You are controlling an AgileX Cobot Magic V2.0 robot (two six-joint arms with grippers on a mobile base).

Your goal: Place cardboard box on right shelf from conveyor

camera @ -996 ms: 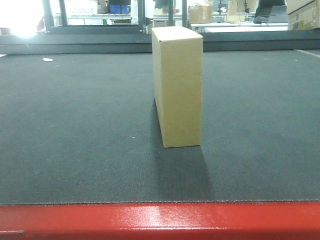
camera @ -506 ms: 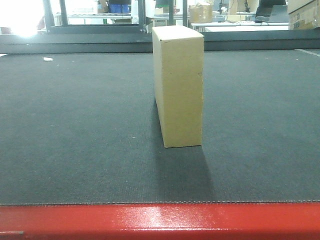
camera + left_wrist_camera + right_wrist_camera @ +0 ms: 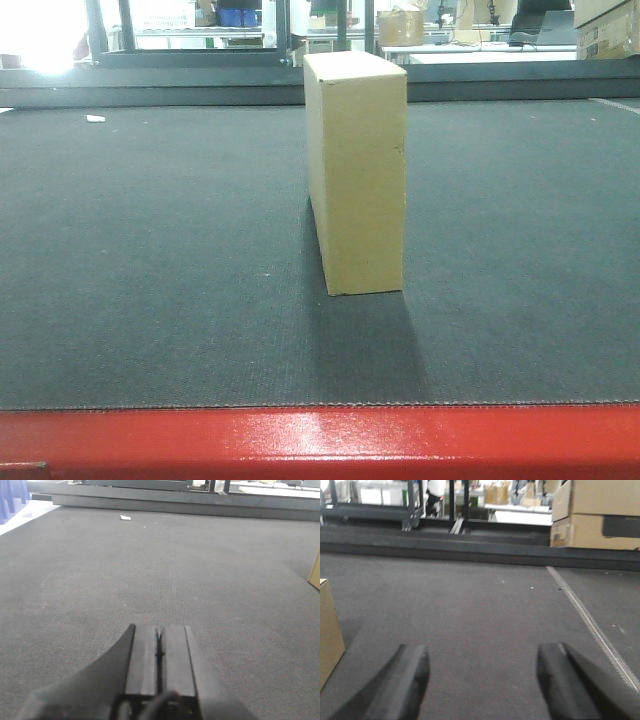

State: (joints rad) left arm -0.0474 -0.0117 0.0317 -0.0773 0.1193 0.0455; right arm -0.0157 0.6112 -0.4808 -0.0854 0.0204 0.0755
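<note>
While one cardboard box stands on the conveyor, two pincers flank it.

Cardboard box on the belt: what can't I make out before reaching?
- Tall tan cardboard box: rear face hidden by its own body in the front view; cut off by the frame edge in both wrist views.
- Steel right shelf: in no view.
- Both arms: outside the front view, so their gap to the box is unclear.

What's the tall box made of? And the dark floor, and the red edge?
The cardboard box looks like matte tan cardboard with folded edges. The conveyor seems dark grey rubbery fabric, finely textured. The red edge is probably painted metal; it shines.
</note>
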